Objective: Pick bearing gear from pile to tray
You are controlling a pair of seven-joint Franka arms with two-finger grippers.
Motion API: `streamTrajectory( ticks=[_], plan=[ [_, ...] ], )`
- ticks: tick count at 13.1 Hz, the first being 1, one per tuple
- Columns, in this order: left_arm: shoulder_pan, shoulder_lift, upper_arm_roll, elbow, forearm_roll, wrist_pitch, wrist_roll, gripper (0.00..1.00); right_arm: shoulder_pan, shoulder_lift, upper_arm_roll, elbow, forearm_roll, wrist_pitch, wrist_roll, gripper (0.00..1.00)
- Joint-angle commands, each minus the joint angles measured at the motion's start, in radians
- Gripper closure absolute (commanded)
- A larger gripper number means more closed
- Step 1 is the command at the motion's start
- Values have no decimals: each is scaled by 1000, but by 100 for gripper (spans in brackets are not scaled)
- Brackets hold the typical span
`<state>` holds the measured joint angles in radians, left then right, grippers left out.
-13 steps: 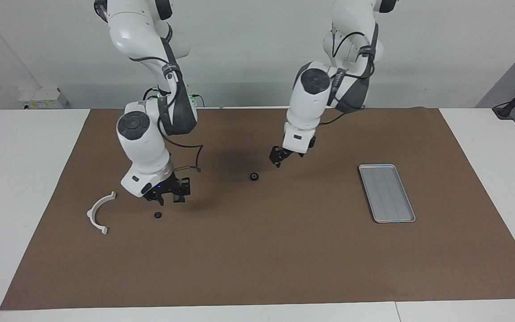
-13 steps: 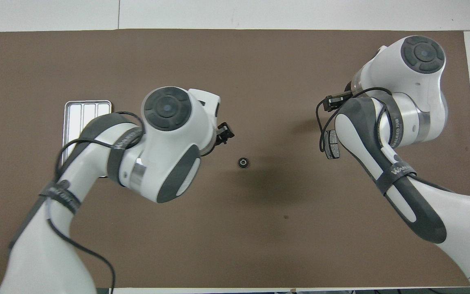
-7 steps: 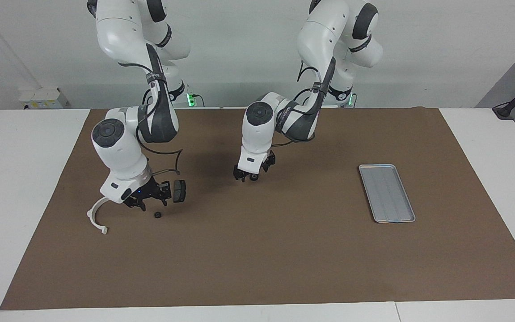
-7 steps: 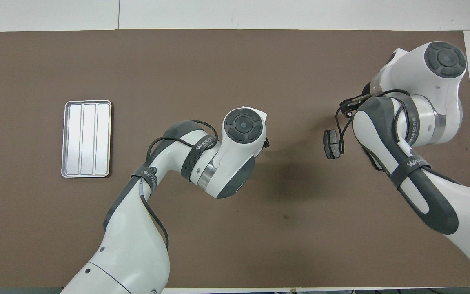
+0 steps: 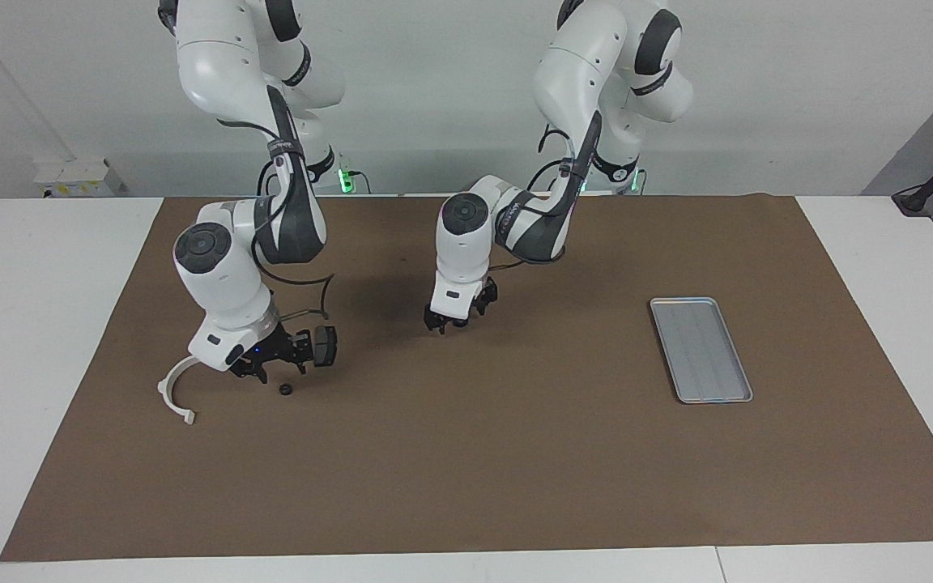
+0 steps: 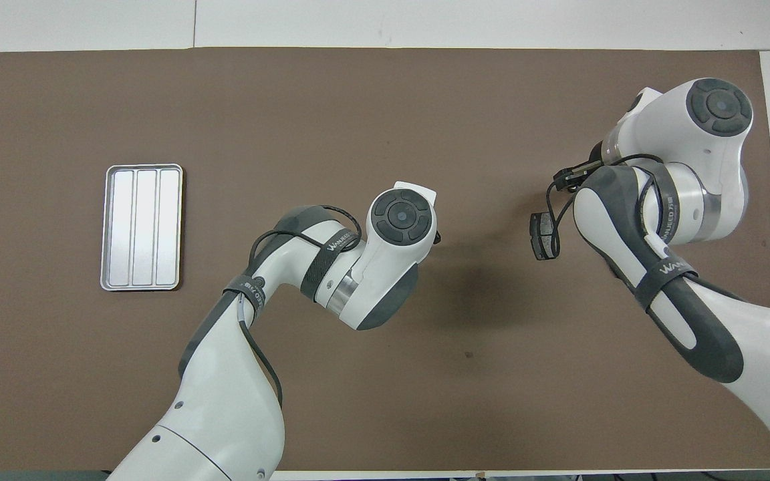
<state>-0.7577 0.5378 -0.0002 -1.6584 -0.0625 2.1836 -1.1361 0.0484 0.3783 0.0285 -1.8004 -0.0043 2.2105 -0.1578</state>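
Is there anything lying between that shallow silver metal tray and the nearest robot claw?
No. In the facing view, only bare brown mat separates the left gripper from the shallow silver metal tray.

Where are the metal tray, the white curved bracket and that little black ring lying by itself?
Tray (image 5: 700, 350): facing view, on its ribbed floor.
Bracket (image 5: 168, 390): facing view, on the middle of its arc.
Ring (image 5: 285, 390): facing view, on its top.
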Motion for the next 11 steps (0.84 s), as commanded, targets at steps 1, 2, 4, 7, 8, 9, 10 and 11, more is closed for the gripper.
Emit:
streamTrajectory(
  ticks=[1,2,4,7,8,9,10,11],
  plan=[
    [-22,-24,16,-69,15,65,-30,5,-19,-1,11,-27,23,32,-42,34],
    [-22,-24,16,-67,15,65,-30,5,-18,-1,11,-28,23,31,-43,34],
    [-22,-24,16,-70,15,64,-30,7,-21,5,10,-28,23,47,-54,35],
    [-25,-25,16,-70,15,61,-30,9,-32,28,10,-31,21,89,-71,35],
    [-34,-25,16,-72,15,61,-30,10,-32,31,10,-33,21,101,-71,35],
    [-34,-25,16,-72,15,61,-30,15,-33,37,10,-31,21,103,-71,35],
    [-35,-25,16,-73,15,61,-31,24,-33,40,10,-31,21,103,-71,35],
    [-35,-27,16,-73,15,58,-31,38,-33,45,10,-31,21,104,-71,35]
  ],
)
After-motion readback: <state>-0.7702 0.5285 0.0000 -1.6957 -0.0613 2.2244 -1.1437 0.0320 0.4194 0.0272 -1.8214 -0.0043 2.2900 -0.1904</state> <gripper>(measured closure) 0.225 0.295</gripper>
